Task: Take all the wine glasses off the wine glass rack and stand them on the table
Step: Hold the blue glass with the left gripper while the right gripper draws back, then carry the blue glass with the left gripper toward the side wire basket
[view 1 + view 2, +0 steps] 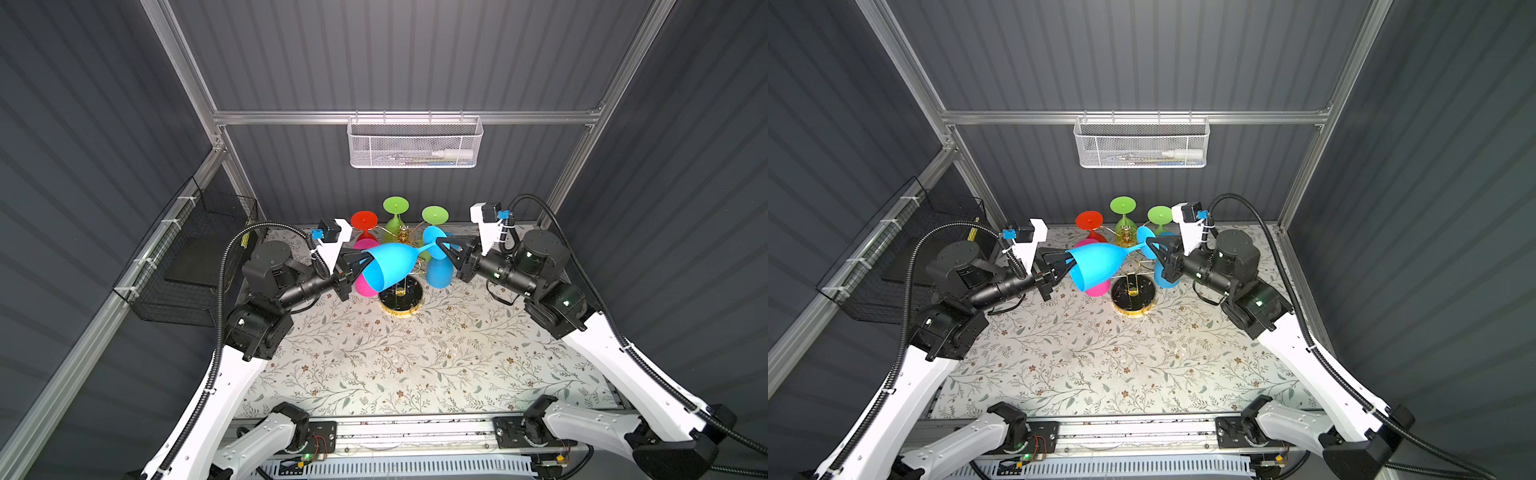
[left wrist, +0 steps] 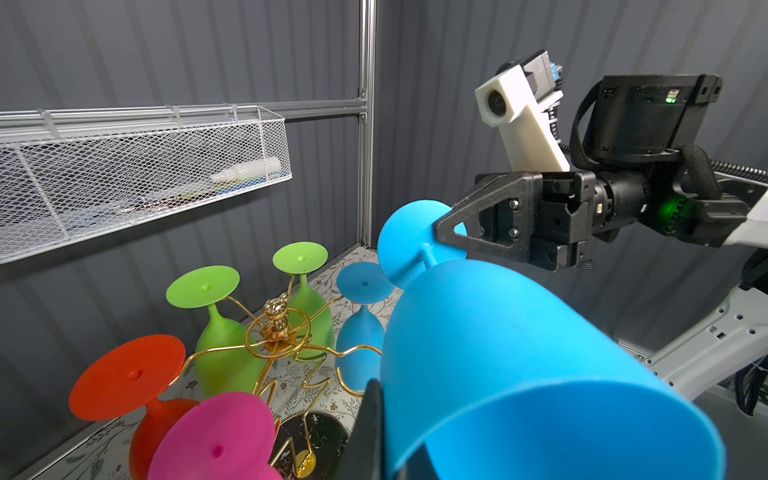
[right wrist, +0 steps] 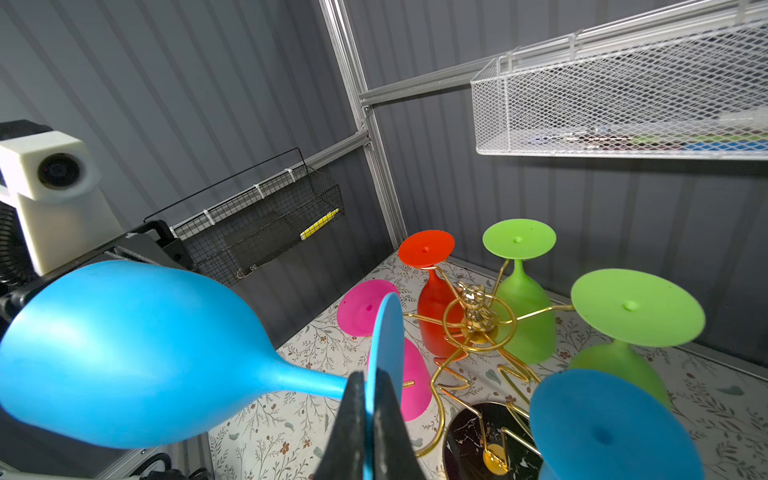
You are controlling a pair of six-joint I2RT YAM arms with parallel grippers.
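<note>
A blue wine glass point(image 1: 390, 264) point(image 1: 1096, 262) lies on its side in the air in front of the wine glass rack point(image 1: 401, 297) point(image 1: 1133, 297), stretched between both grippers. My left gripper point(image 1: 365, 262) point(image 2: 390, 449) is shut on the rim of its bowl point(image 2: 519, 353), one finger outside and one inside. My right gripper point(image 1: 440, 243) point(image 3: 370, 399) is shut on its flat foot point(image 3: 388, 332). The gold wire rack point(image 2: 276, 328) point(image 3: 473, 316) still carries hanging upside down a red glass point(image 1: 364, 220), two green glasses point(image 1: 395, 205), a pink glass point(image 1: 365, 286) and another blue glass point(image 1: 438, 274).
A white mesh basket point(image 1: 415, 145) hangs on the back rail above the rack. A black wire basket point(image 1: 195, 257) is fixed to the left wall. The floral table cover point(image 1: 395, 365) stretches from the rack to the front edge.
</note>
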